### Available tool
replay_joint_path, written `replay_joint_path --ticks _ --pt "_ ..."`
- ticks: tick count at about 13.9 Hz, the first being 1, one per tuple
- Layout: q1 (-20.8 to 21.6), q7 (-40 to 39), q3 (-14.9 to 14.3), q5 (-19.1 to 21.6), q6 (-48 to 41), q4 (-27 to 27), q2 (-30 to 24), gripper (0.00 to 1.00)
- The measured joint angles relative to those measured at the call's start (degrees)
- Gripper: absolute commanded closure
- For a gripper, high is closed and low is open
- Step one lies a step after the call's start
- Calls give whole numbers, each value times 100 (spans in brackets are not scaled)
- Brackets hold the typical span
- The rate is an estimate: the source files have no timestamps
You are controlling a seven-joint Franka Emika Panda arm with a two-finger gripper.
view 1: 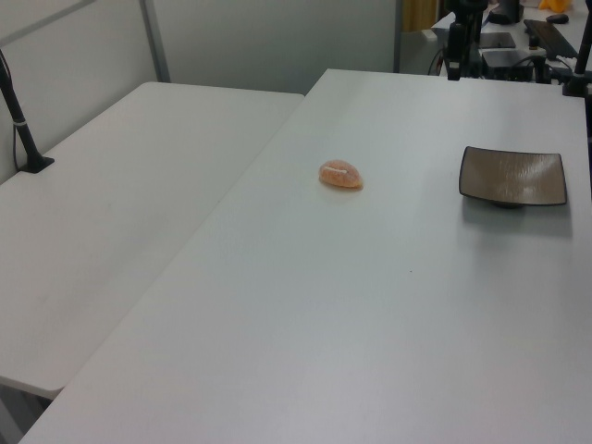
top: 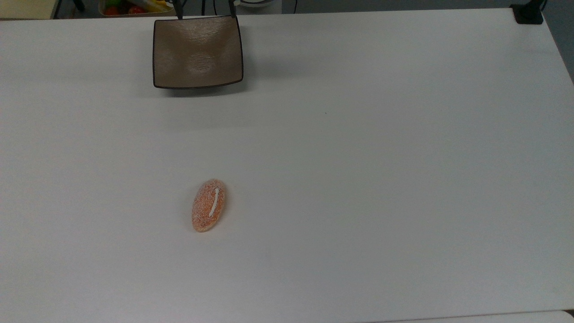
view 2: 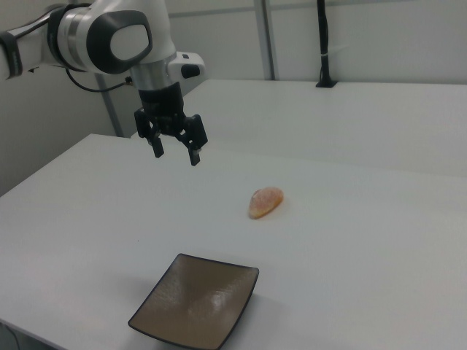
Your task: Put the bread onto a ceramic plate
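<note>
At the right view's upper left the gripper (view 2: 176, 154) hangs released, above the table (view 2: 350, 240), apart from the bread (view 2: 265, 202) at centre and the ceramic plate (view 2: 195, 301) at the bottom.

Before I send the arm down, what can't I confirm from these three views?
- Bread underside: hidden against the table in all views.
- Plate base: covered by its own dish, top view.
- Arm beyond the gripper: cut off by the right view's left edge.

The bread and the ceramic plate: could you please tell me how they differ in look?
The bread is a small oval, orange-brown and speckled with a white stripe; the ceramic plate is square, larger, brown-grey and glazed with a dark rim. The bread is rounded; the plate is shallow. Both rest apart on the white table.
</note>
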Motion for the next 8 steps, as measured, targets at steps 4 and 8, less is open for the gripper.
replay_joint_path --ticks 4,8 --pt "5 6 34 0 44 -4 91 0" --pt "9 7 37 0 72 -4 130 0"
